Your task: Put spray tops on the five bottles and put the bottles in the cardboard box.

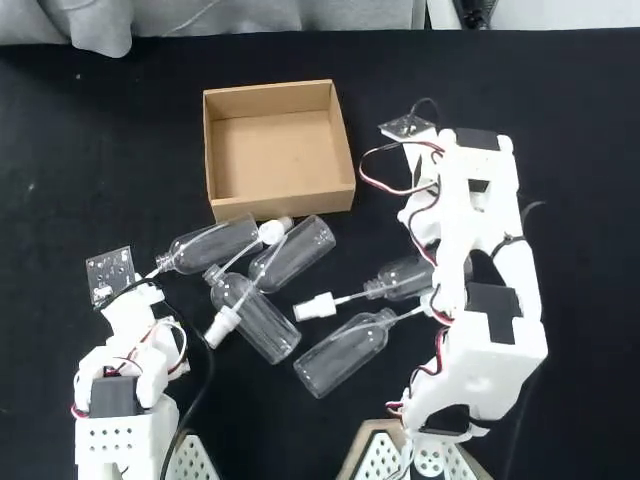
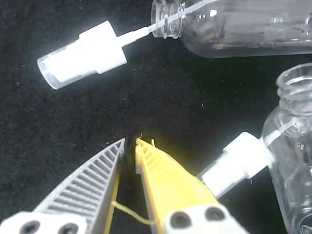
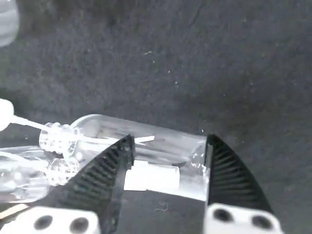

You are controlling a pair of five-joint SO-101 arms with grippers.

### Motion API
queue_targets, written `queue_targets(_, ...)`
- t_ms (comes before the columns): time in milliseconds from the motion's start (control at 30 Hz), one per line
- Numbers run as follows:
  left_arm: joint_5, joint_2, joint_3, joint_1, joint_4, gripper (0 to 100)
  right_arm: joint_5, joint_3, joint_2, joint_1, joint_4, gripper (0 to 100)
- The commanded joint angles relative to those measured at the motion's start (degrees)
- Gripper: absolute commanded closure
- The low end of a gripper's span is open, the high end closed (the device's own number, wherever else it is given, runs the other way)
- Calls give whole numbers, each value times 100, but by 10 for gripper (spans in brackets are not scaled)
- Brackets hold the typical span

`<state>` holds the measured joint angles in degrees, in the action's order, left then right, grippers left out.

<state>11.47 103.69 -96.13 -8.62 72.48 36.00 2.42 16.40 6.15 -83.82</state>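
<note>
The right gripper (image 3: 169, 141), jaws spread and empty, hangs over a bottle (image 3: 151, 136) lying right of the desk's (image 1: 560, 100) middle, its long axis running jaw to jaw, neck toward the left gripper (image 2: 130, 144), which is clenched on nothing and farther off.

Bottles (image 1: 345, 352) clear glossy plastic; spray tops (image 1: 318, 306) white plastic; box (image 1: 280, 203) matt cardboard; table (image 1: 90, 150) black cloth.

One bottle (image 1: 398, 276) partly hidden under the right arm, apparently its base; another bottle (image 2: 292, 161) cut off.
</note>
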Motion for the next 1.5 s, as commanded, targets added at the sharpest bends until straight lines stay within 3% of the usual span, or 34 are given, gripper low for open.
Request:
queue_targets(0,-18,79,-127,13,26,970,44,-57,-462,149,-53,798)
queue_targets(500,-18,79,-127,13,26,970,79,-48,-1613,123,-343,796)
queue_targets(1200,-18,79,-127,13,26,970,2092,-48,-1657,105,-1134,793)
queue_targets(1467,-18,79,-127,13,26,970,2910,-40,-1657,79,-1169,696)
